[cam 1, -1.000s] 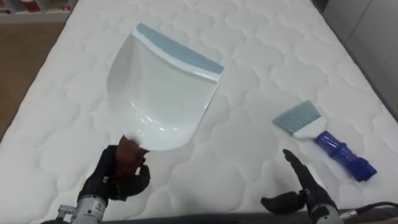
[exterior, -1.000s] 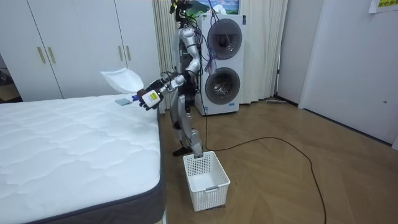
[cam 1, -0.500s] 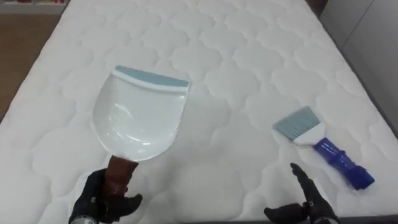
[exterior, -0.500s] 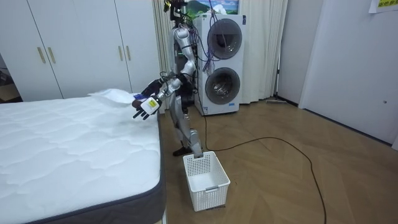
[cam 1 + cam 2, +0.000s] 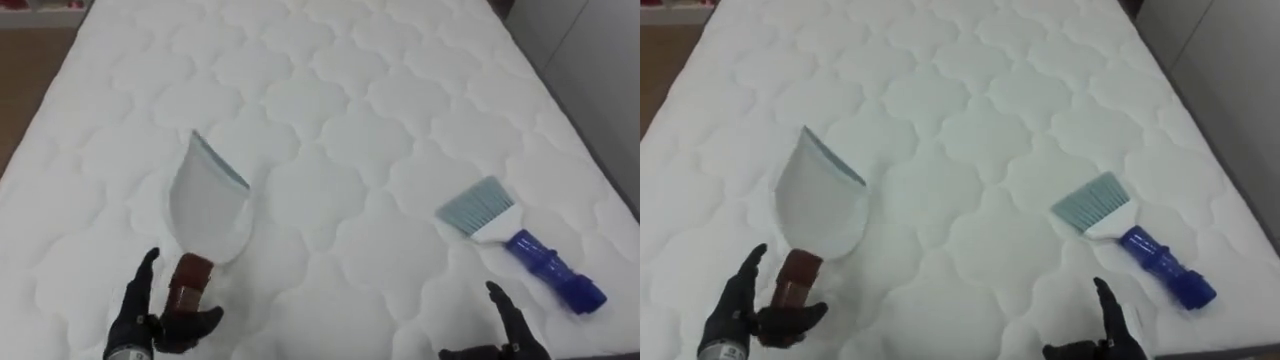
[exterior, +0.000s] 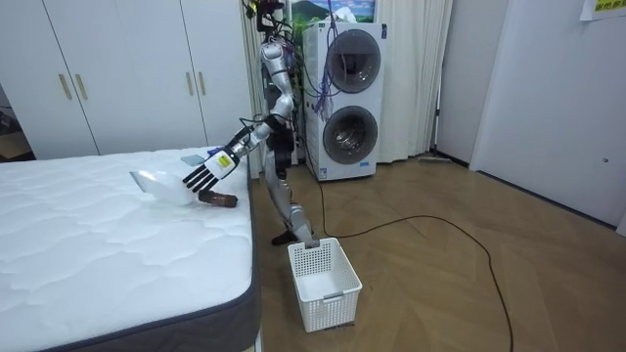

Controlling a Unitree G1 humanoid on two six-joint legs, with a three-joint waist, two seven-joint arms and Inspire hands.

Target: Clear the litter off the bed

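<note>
near the front edge of the mattress [image 5: 350, 90], left of middle, the white dustpan [image 5: 208, 205] lies tipped on its side. the left hand [image 5: 135, 320] sits with fingers spread beside its brown handle [image 5: 188, 283], gripping nothing. it looks light, stiff and smooth, so it is best taken by that handle. the brush [image 5: 520, 245] lies toward the right edge, with the right hand [image 5: 510, 325] slack and empty nearby.

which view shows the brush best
The right eye view: the whole brush lies on the mattress, pale bristles and blue handle both plain, well inside the picture. The left eye view shows the same, nearer its right edge. The room view is too far off to make it out.
</note>
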